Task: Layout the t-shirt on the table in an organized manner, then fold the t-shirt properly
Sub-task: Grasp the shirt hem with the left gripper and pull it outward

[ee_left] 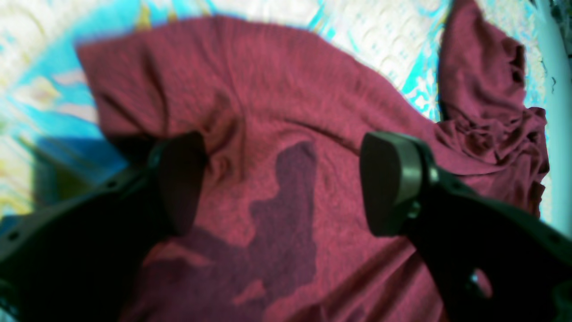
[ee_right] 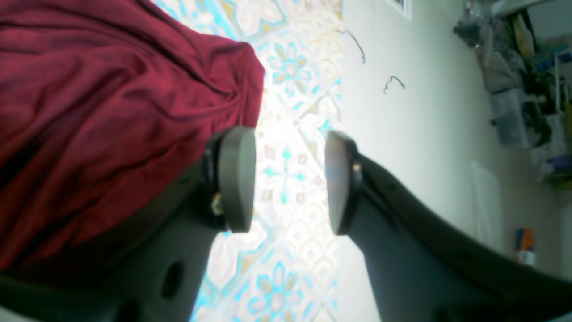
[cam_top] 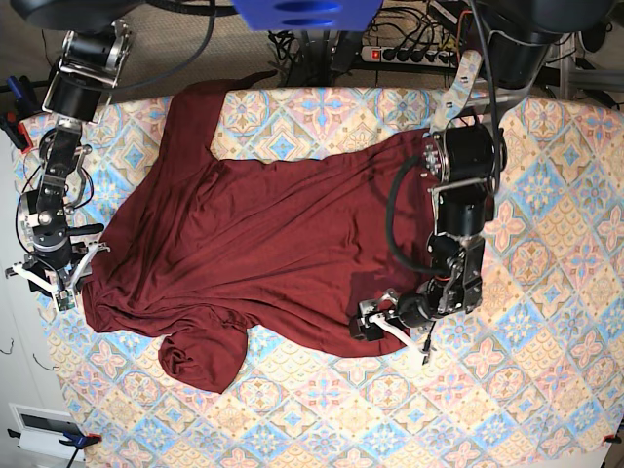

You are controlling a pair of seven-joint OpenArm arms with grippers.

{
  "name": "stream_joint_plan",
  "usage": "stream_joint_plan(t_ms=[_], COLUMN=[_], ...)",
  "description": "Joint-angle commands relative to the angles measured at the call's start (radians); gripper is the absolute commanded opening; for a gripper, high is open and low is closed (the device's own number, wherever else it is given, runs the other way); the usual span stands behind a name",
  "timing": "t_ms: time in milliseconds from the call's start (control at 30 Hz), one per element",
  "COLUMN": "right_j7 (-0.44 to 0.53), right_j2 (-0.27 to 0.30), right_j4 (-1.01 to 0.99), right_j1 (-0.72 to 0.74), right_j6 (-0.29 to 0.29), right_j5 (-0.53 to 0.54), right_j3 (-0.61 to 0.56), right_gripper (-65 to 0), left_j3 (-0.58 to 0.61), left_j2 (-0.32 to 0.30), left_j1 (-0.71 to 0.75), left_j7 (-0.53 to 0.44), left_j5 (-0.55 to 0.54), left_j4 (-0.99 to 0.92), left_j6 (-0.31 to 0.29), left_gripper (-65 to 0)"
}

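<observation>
The t-shirt (cam_top: 263, 244) lies spread and wrinkled across the table (cam_top: 546, 390). My left gripper (ee_left: 283, 183) hangs over its hem, fingers (ee_left: 393, 183) spread wide with cloth beneath the gap. My right gripper (ee_right: 290, 179) stands open over bare tablecloth, the shirt's edge just beside one finger (ee_right: 234, 179)

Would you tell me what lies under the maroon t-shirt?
The t-shirt lies spread on the table, whose tile-patterned cloth shows all around it. Anything else beneath the fabric is covered and cannot be seen.
</observation>
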Motion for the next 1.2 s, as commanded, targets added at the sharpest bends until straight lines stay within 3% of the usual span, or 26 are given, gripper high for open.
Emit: stream_joint_plan(t_ms=[0, 67, 200, 300, 433, 633, 800, 933, 1167], right_j7=[0.009, 0.009, 0.009, 0.009, 0.009, 0.009, -0.011, -0.038, -0.04], right_j2=[0.02, 0.02, 0.02, 0.02, 0.02, 0.02, 0.02, 0.02, 0.02], right_j4=[0.025, 0.044, 0.061, 0.087, 0.13, 0.182, 0.191, 0.196, 0.214], right_j1=[-0.006, -0.036, -0.075, -0.107, -0.145, -0.182, -0.193, -0.191, -0.193], right_j6=[-0.008, -0.008, -0.008, -0.008, 0.009, 0.046, 0.046, 0.046, 0.046], right_j5=[0.001, 0.001, 0.001, 0.001, 0.021, 0.185, 0.223, 0.225, 0.225], right_j3=[0.007, 0.007, 0.007, 0.003, -0.002, -0.003, -0.003, -0.003, -0.003], right_gripper=[-41.3, -41.3, -41.3, -41.3, -41.3, -41.3, -41.3, -41.3, -41.3], left_j3=[0.032, 0.112, 0.216, 0.23, 0.23, 0.233, 0.233, 0.23, 0.227], left_j2=[0.0, -0.003, -0.016, -0.043, -0.098, -0.175, -0.177, -0.152, -0.131], left_j1=[-0.05, -0.056, -0.059, -0.078, -0.112, -0.204, -0.214, -0.148, -0.024], left_j7=[-0.036, -0.069, -0.138, -0.216, -0.293, -0.32, -0.153, -0.013, 0.072], left_j5=[-0.011, -0.013, -0.014, -0.014, -0.014, -0.011, -0.021, -0.025, -0.031], left_j4=[-0.003, -0.013, -0.013, -0.013, -0.013, -0.02, 0.007, 0.101, 0.191], left_j6=[-0.01, 0.016, 0.14, 0.218, 0.269, 0.316, 0.309, 0.241, 0.229], left_gripper=[-21.3, -35.3, -64.0, -65.0, -56.3, -47.0, -43.7, -39.3, -16.6])
